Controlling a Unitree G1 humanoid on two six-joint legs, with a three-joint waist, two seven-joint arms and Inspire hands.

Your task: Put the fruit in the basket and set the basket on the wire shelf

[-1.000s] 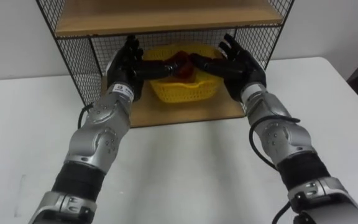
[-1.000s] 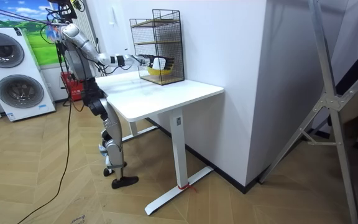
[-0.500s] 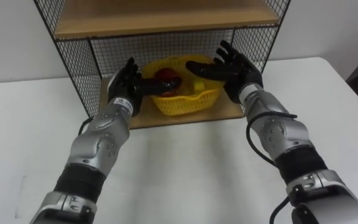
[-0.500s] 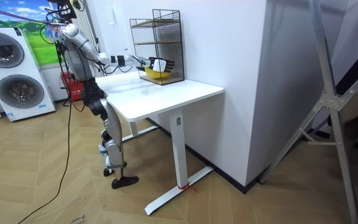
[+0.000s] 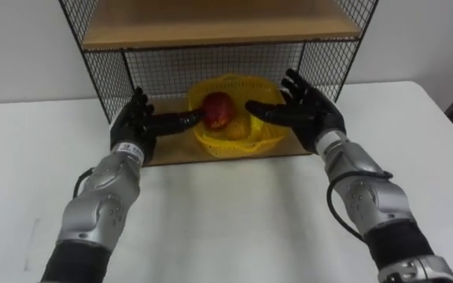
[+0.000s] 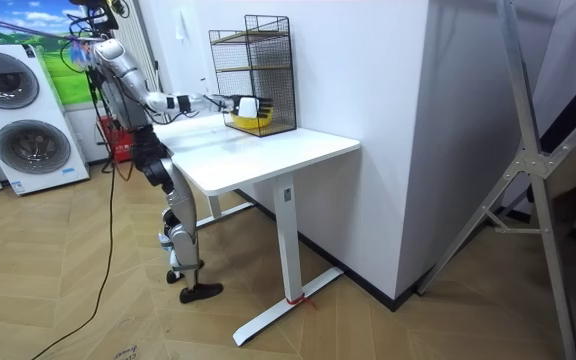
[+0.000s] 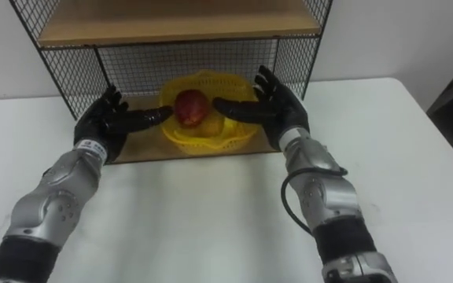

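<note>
White table (image 5: 234, 228) carried the shelf (image 5: 211, 22); on its lower board sat the basket (image 5: 246, 146) with fruit (image 5: 217, 110), left hand (image 5: 134, 126) and right hand (image 5: 311, 116) flanking it, fingers released.

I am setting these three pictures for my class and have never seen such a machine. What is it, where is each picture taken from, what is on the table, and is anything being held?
It is a humanoid robot that stands on two legs at a white table. The room view comes from a camera across the room. The two eye views come from a twin camera on the robot's head, looking down along its arms. On the table stands a wire shelf with wooden boards. On its lower board sits a yellow basket holding a red fruit and a yellowish one. The left hand and the right hand are open, one on each side of the basket, thumbs pointing inward. Neither grips anything.
</note>
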